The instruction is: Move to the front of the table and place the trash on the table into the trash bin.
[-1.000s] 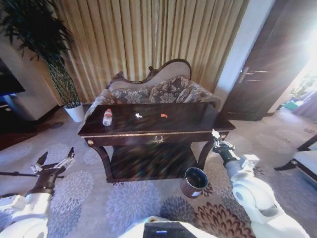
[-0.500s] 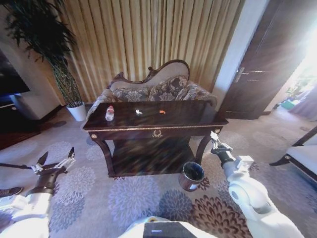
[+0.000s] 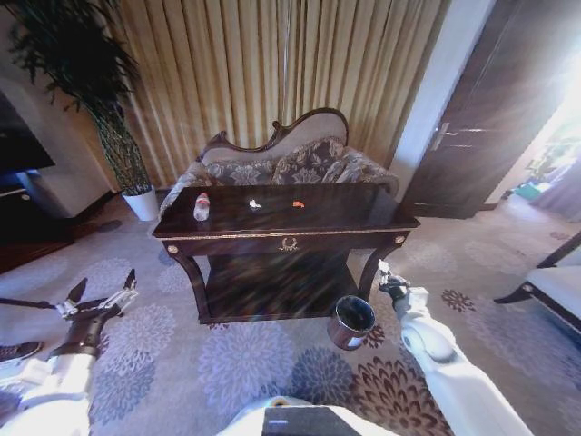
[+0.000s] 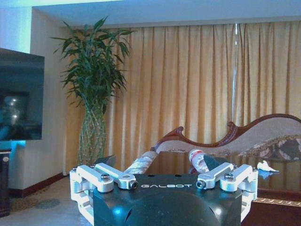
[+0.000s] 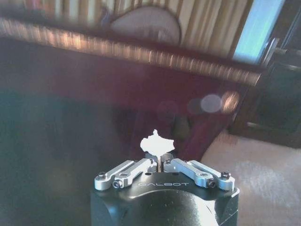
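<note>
- We see a furnished living room, hotel-like.
- Carved-back patterned sofa [image 3: 286, 163] before full-length gold curtains [image 3: 272, 64].
- Floral carpet [image 3: 236, 363], potted bamboo plant [image 4: 94, 84], wall television [image 4: 19, 96], dark wooden door [image 3: 490, 100].

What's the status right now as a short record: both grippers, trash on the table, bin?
left gripper: open, empty, above table height on the robot's left, short of the table
right gripper: shut on a crumpled white scrap, low by the table's right front leg
on the table: plastic bottle near the left end; white paper bit and orange scrap mid-top
trash bin: upright on the carpet, just left of the right gripper
</note>
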You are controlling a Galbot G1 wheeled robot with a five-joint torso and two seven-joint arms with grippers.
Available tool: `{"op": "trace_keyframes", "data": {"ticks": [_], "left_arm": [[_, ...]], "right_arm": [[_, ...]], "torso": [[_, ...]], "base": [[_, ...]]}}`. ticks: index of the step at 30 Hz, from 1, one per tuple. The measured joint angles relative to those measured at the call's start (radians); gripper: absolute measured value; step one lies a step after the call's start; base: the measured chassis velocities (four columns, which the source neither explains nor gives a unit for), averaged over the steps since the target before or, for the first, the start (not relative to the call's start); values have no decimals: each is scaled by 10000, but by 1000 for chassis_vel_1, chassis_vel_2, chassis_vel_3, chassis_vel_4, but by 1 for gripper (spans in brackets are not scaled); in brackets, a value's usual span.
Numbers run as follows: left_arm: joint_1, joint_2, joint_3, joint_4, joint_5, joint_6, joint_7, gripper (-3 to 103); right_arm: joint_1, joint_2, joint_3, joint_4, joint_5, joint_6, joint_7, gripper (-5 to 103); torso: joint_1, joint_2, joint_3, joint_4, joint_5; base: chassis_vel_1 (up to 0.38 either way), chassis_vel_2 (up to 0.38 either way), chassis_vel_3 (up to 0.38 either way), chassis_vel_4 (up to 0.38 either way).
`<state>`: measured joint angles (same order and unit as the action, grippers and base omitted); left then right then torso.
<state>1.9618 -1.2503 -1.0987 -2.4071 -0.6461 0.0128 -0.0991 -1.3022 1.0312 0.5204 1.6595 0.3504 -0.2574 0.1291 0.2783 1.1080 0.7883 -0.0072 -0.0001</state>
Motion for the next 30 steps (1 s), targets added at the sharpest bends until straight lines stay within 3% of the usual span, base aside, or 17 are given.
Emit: {"op": "trace_keyframes", "data": {"ticks": [9, 11, 19, 25, 30], "left_arm": [[22, -238, 14, -70, 112, -46, -258, 100], [76, -297, 15, -191, 126, -33, -337, 100], [245, -458, -57, -404, 194, 0, -411, 100], [365, -702, -57, -493, 327, 1, -409, 100], [436, -757, -89, -548, 357, -19, -401, 100]], "right_arm": [[1515, 991, -1250, -3960, -1168, 967, -646, 2], [2544, 1536, -1587, -5688, -1708, 1625, -675, 2], [4434, 2289, -1993, -8457, -2511, 2651, -713, 2], [4938, 2391, -1965, -9326, -2986, 2765, -745, 0], [5040, 2401, -1630, -9804, -3512, 2765, -720, 21]], "torso": [[-1, 0, 0, -2, 1], [0, 0, 1, 0, 1], [0, 0, 1, 1, -1], [0, 0, 0, 1, 0], [0, 0, 0, -2, 1]], "base": [[0, 0, 0, 0], [0, 0, 0, 0], [0, 0, 0, 0], [0, 0, 0, 0], [0, 0, 0, 0]]}}
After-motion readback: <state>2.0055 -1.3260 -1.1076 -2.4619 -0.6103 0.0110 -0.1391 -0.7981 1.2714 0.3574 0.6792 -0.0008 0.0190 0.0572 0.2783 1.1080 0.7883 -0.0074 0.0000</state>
